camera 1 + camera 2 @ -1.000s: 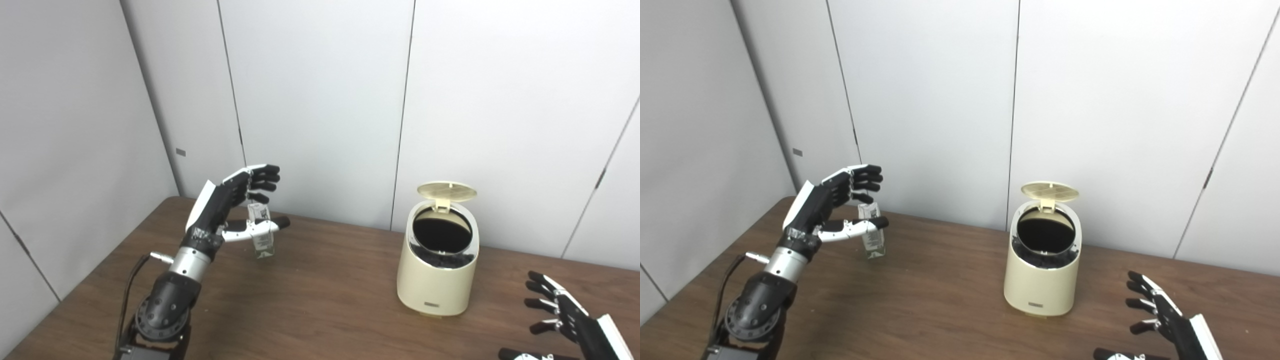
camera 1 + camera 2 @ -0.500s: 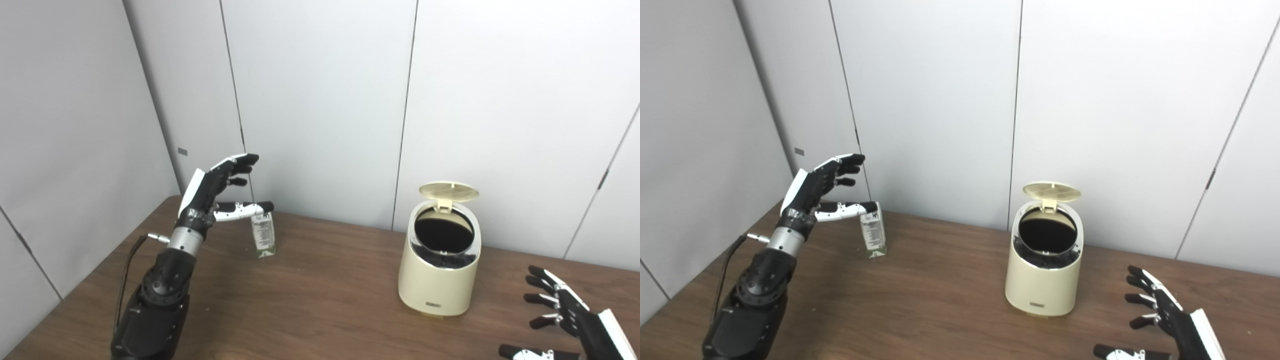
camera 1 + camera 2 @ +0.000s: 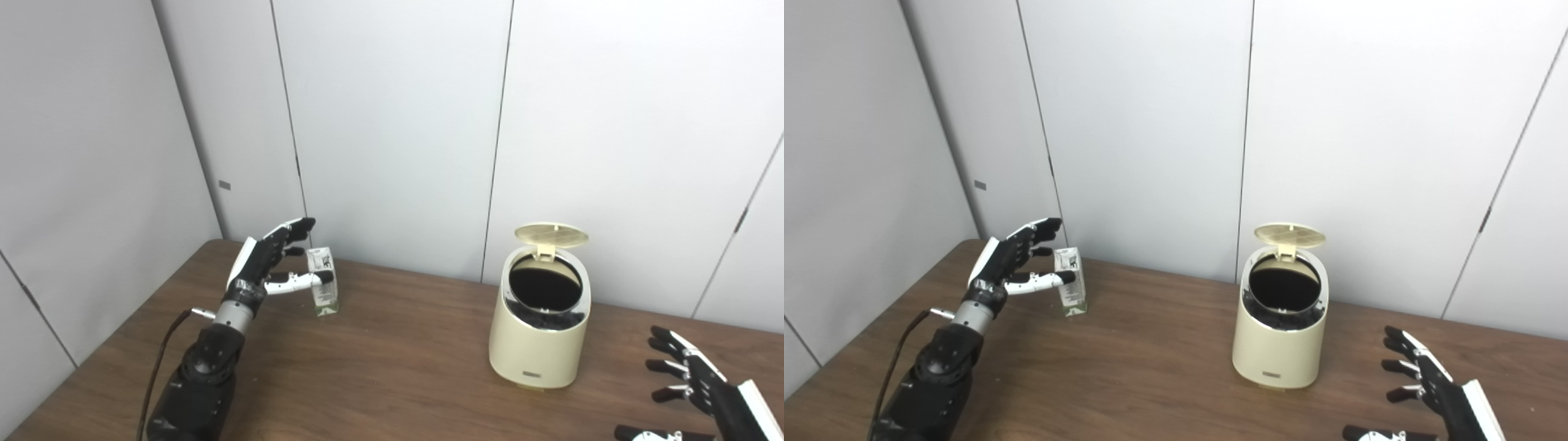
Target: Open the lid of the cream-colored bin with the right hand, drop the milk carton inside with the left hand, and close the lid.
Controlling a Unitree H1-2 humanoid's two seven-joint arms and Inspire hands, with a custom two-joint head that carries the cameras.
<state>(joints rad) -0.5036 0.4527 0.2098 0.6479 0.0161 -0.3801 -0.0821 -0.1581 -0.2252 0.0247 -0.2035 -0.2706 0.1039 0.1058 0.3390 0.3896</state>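
Carton [image 3: 323,282] upright on table, bin lid [image 3: 551,234] already up.
L hand [image 3: 272,262] spread beside it, not gripping; R hand [image 3: 698,386] empty. Prob. light, thin-walled: grip mid-sides gently.

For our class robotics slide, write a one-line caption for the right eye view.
Left hand open beside the upright milk carton; cream bin stands with lid raised.

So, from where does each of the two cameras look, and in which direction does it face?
Left eye view: on the head, facing down and forward over the table; left hand beside the milk carton, right hand at the bottom corner.
Right eye view: beside it, slightly rightward; same arms.
Shared: the bin, its lid open.
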